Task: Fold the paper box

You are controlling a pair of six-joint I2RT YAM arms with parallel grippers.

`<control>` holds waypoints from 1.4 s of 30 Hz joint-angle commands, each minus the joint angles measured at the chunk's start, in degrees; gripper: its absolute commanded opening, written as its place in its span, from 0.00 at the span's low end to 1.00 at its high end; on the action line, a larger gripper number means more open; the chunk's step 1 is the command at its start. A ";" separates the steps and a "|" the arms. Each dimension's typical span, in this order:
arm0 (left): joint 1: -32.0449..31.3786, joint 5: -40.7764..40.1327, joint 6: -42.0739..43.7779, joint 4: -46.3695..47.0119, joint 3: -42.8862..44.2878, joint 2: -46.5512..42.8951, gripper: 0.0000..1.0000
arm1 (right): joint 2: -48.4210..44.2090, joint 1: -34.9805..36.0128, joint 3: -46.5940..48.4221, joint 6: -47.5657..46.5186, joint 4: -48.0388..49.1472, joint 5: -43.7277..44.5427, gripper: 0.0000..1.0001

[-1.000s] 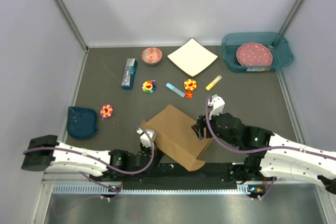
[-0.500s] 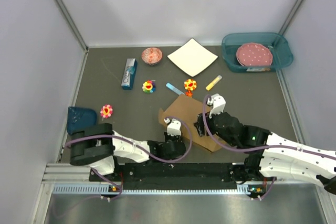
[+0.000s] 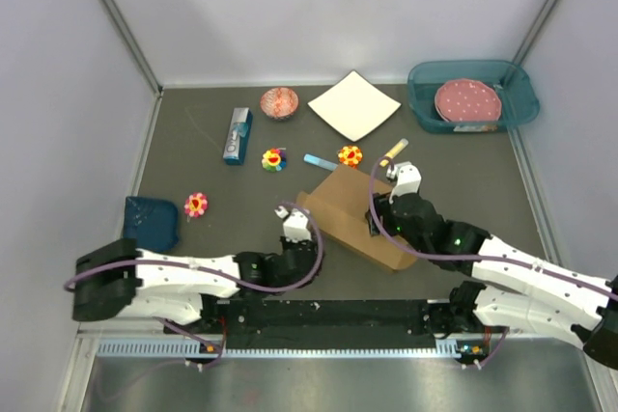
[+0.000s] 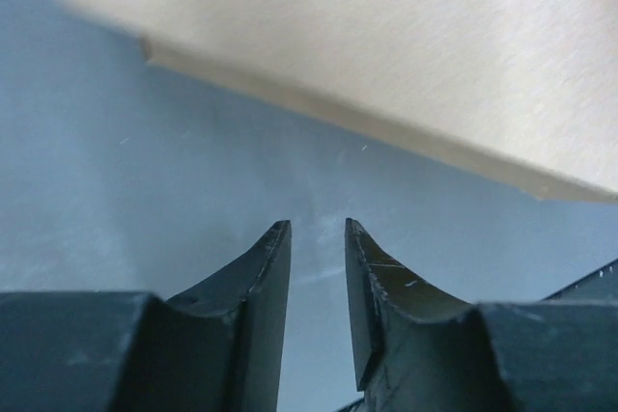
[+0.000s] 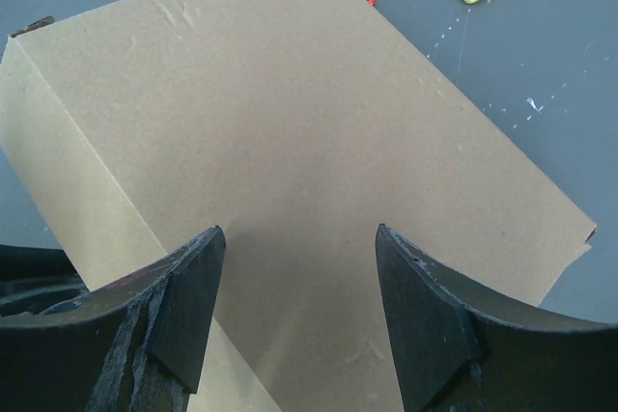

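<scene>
The paper box is plain brown cardboard and lies on the dark table in front of the arms, its lid down but its front flap still untucked. My right gripper hovers over its right half. In the right wrist view the box top fills the frame and my right gripper is open just above it, holding nothing. My left gripper is at the box's left edge. In the left wrist view its fingers stand narrowly apart with only table between them, and the box's edge lies just ahead.
Behind the box lie a blue marker, flower toys and a yellow marker. Farther back are a white paper square, a red bowl, a blue carton and a teal bin holding a pink plate. A blue pouch lies at the left.
The box has moved away from the near edge, up and to the right, and now lies flatter. My left gripper swung right, then back to its left edge. My right gripper followed the box.
</scene>
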 commanded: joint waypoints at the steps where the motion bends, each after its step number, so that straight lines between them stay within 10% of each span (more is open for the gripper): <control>1: -0.98 -0.12 -7.56 -12.78 -6.52 -13.00 0.36 | 1.15 -0.27 0.92 0.24 3.32 0.52 0.65; 16: 0.93 -13.65 0.57 -21.17 -4.87 -41.26 0.38 | 5.12 -0.36 -4.79 3.14 5.07 -1.85 0.62; 28: 32.83 13.04 12.29 -0.24 5.05 -20.80 0.59 | -1.47 -0.44 3.90 6.20 -7.91 1.66 0.67; 42: 39.80 33.54 15.10 -2.42 14.20 -4.44 0.75 | -9.48 -6.42 5.77 24.14 -29.38 1.41 0.96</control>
